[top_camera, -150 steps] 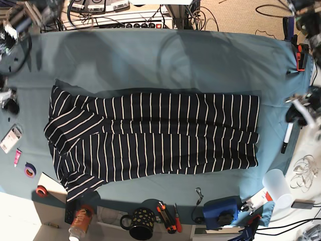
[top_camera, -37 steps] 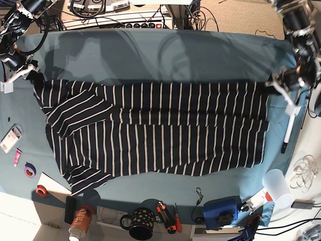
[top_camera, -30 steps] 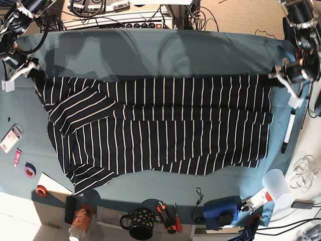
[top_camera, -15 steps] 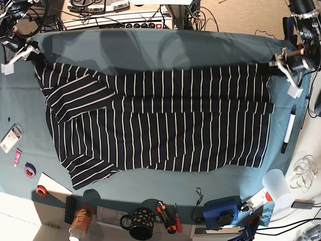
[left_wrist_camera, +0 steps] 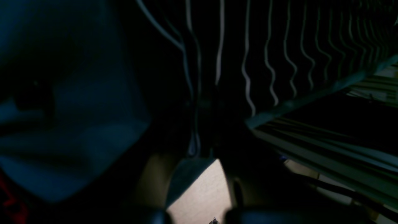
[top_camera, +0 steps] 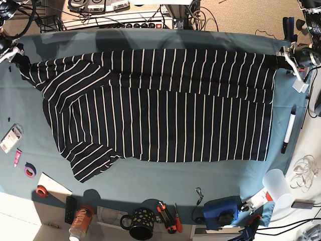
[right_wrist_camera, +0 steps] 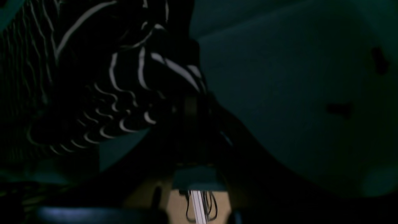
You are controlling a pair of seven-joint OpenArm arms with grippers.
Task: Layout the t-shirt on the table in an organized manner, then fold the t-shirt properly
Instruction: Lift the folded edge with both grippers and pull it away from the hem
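Both arms reach out wide over the counter [top_camera: 150,188], one at each far corner. The left tool [top_camera: 282,54] sits at the counter's far edge on the base view's right, clamped tight on the t-shirt [top_camera: 160,105]. The right tool [top_camera: 15,52] sits at the opposite far corner, likewise pinched on the t-shirt's bunched corner, wrist angled inward.

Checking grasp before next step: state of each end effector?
Left end effector: closed on the t-shirt corner.
Right end effector: closed on the t-shirt's other end.
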